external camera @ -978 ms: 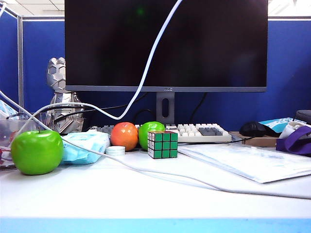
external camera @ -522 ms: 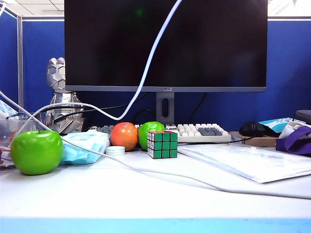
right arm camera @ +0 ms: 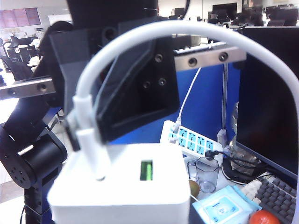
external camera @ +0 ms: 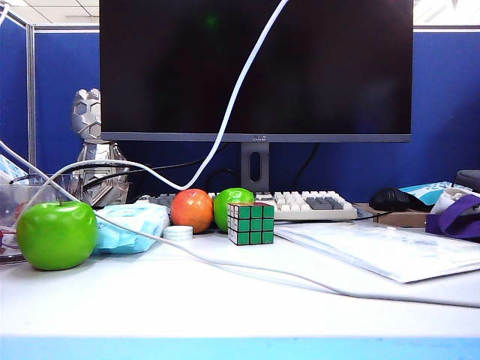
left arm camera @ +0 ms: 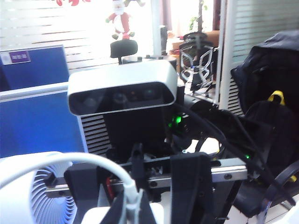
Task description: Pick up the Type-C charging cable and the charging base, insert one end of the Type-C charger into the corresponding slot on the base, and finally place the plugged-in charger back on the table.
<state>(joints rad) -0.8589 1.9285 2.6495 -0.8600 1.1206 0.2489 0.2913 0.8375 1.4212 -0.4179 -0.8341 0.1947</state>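
Neither gripper shows in the exterior view; both work above the table (external camera: pixel 225 307). My left gripper (left arm camera: pixel 133 208) is shut on the white plug of the Type-C charging cable (left arm camera: pixel 93 161). In the right wrist view that plug (right arm camera: pixel 88 140) stands on the top face of the charging base (right arm camera: pixel 121 191), its tip at a slot, with the left gripper (right arm camera: pixel 80 127) still around it. The white base sits between my right gripper's black fingers (left arm camera: pixel 189 186), which are shut on it; in the right wrist view the block hides them. The cable (external camera: pixel 240 82) hangs down across the monitor.
On the table are a green apple (external camera: pixel 57 234), a tissue pack (external camera: pixel 127 225), an orange apple (external camera: pixel 193 210), a Rubik's cube (external camera: pixel 250 223), a keyboard (external camera: pixel 315 204), a plastic sleeve (external camera: pixel 382 251) and a longer white cord (external camera: pixel 300 279). A power strip (right arm camera: pixel 196 142) lies behind.
The hanging stretch of the cable has swung slightly to the right in front of the monitor. Nothing on the table has moved.
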